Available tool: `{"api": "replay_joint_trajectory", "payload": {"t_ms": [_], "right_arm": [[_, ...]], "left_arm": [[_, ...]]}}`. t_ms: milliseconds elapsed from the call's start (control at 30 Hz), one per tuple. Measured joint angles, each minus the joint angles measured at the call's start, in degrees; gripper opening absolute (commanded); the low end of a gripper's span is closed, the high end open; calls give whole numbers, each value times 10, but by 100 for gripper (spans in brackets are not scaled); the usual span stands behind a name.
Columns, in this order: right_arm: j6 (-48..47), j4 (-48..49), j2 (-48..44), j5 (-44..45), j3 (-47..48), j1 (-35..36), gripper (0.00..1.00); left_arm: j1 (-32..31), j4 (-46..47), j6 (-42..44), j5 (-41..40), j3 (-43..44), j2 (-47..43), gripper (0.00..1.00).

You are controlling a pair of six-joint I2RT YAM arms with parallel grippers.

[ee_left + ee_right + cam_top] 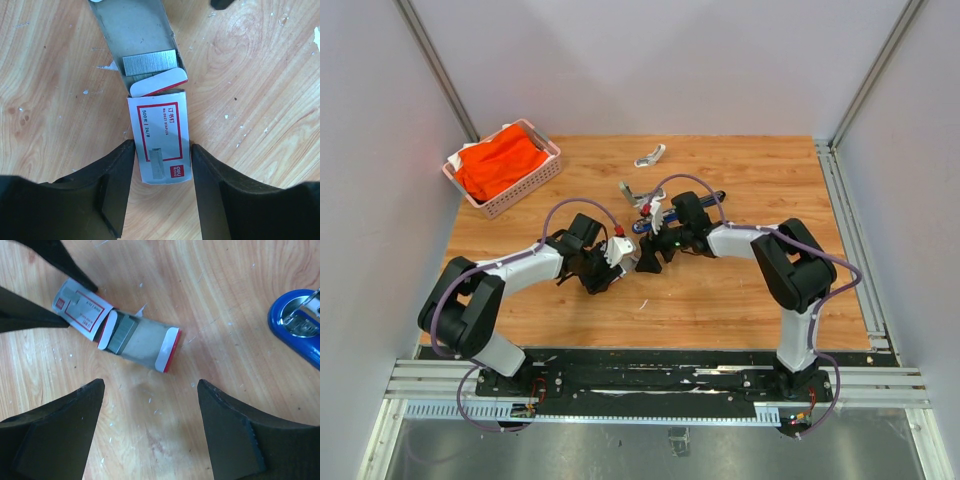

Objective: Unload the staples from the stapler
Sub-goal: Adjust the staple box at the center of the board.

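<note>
Left pincer (162, 147): narrow, clamped on the small white red-edged cardboard staple box (160, 135).
Staples (151, 65): silvery-grey metal strip in the box's slid-out tray, 12 o'clock of the left pincer.
Right pincer (150, 385): wide, holding nothing.
Stapler (287, 315): glossy blue body, 2 o'clock of the right pincer.

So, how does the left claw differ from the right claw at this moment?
The left claw straddles the white staple box, fingers close against its sides; the right claw has only bare table between its fingers. The left claw stands narrower, the right claw wide open. Both have black fingers and sit low over the table.
</note>
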Motion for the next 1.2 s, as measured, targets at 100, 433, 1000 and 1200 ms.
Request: {"api": "replay_joint_trajectory", "payload": {"t_ms": [100,433,1000,1200], "right_arm": [[-28,9,-23,-3,-28,0,78],[-198,8,-150,-5,-71,-9,80],[-220,2,-250,-6,-107,-116,80],[-215,-1,-260,-7,-107,-128,81]], "left_arm": [[0,0,-4,-2,2,2,54],[0,-10,-20,-8,40,36,54],[-40,-52,-32,-40,146,122,50],[-56,-68,-31,-42,183,150,51]]}}
